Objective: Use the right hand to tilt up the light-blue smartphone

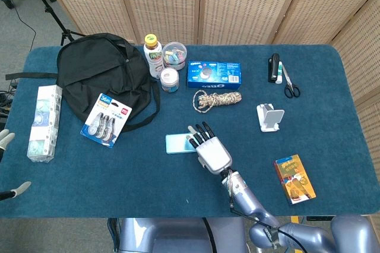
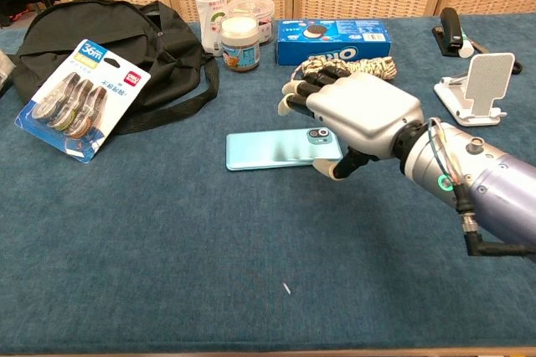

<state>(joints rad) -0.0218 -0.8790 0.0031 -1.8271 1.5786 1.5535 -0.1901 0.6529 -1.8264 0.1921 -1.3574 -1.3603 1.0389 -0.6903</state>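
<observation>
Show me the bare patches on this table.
Bare cloth lies in front of the phone and right hand, and between phone stand and card box. Crowded at the back around backpack, jars and cookie box.

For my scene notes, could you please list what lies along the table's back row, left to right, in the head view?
Black backpack → drink bottle → Oreo box → stapler → scissors.

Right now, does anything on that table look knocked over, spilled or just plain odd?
Nothing stands out. The light-blue smartphone lies flat and whole, with the right hand over its camera end.
</observation>
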